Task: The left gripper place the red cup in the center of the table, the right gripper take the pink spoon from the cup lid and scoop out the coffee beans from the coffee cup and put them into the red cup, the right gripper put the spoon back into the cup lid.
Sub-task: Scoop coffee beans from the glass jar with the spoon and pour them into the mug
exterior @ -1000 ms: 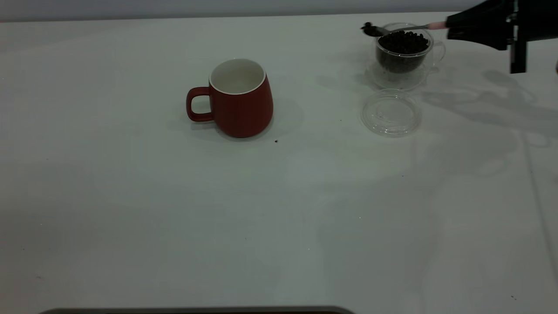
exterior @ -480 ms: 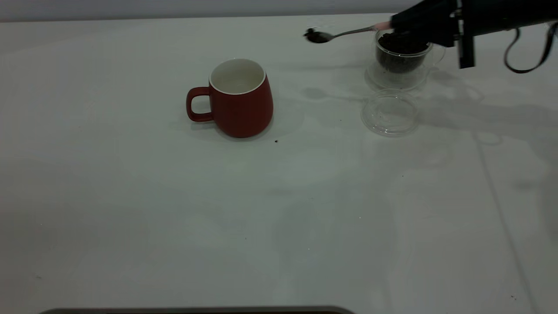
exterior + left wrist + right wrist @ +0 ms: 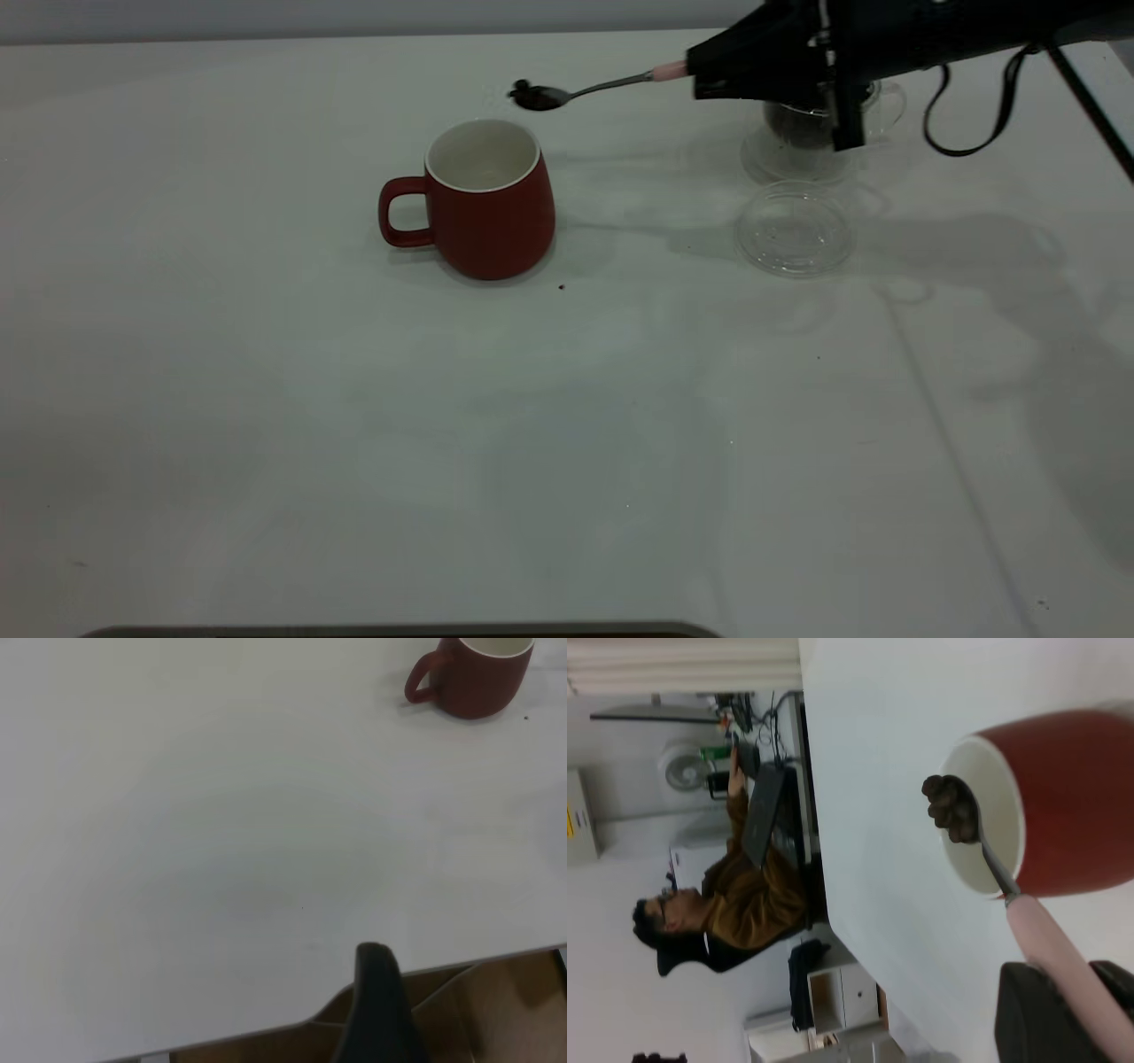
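right hand point(image 3: 709, 75) holds spoon point(image 3: 585, 89) above red cup point(image 3: 487, 199)

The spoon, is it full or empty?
Full. The spoon, held by the right gripper, carries a dark heap of beans in its bowl, close to the red cup.

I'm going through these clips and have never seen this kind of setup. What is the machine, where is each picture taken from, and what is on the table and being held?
Two robot arms work at a white table. One picture comes from a camera facing the table; the other two come from cameras on each arm's wrist. The right gripper holds a pink-handled spoon loaded with coffee beans, just short of the red cup. Behind the arm stands a clear coffee cup with its lid lying nearby. The left gripper sits parked at the table's edge.
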`<state>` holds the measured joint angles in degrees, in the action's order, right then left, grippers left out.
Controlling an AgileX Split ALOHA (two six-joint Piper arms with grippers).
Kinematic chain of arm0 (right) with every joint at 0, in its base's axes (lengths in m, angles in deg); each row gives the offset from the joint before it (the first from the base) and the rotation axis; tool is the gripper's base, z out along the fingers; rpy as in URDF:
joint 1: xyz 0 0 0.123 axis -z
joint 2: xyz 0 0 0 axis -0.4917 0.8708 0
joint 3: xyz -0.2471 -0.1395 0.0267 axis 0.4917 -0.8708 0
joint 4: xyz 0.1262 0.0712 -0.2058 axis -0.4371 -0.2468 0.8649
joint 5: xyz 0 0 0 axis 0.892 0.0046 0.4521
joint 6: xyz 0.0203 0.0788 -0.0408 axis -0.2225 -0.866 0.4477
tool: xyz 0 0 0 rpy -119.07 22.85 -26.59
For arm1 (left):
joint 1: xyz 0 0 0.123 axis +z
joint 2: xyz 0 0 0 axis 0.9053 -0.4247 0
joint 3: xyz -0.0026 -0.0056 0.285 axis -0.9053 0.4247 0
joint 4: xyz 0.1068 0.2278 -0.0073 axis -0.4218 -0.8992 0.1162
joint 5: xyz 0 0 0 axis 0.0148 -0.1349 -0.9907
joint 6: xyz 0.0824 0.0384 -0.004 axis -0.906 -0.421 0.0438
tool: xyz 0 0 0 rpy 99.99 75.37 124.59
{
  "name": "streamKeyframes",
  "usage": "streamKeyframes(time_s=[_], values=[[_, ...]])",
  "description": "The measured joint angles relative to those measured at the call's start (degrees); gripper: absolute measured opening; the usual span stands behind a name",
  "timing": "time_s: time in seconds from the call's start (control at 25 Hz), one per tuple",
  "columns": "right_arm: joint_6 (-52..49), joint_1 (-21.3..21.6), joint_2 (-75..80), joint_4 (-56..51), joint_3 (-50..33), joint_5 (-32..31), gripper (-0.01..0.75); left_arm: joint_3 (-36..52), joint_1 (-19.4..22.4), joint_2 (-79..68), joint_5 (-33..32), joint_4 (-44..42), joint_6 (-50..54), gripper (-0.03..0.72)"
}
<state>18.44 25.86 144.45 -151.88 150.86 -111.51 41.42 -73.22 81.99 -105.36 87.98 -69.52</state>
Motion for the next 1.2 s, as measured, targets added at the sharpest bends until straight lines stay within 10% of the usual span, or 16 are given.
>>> streamKeyframes(time_s=[1.2], values=[[31.91,-5.58,-3.66,-0.97,0.00,7.96,0.101,0.00,0.00,0.00,0.00,0.00,-0.03,0.587]])
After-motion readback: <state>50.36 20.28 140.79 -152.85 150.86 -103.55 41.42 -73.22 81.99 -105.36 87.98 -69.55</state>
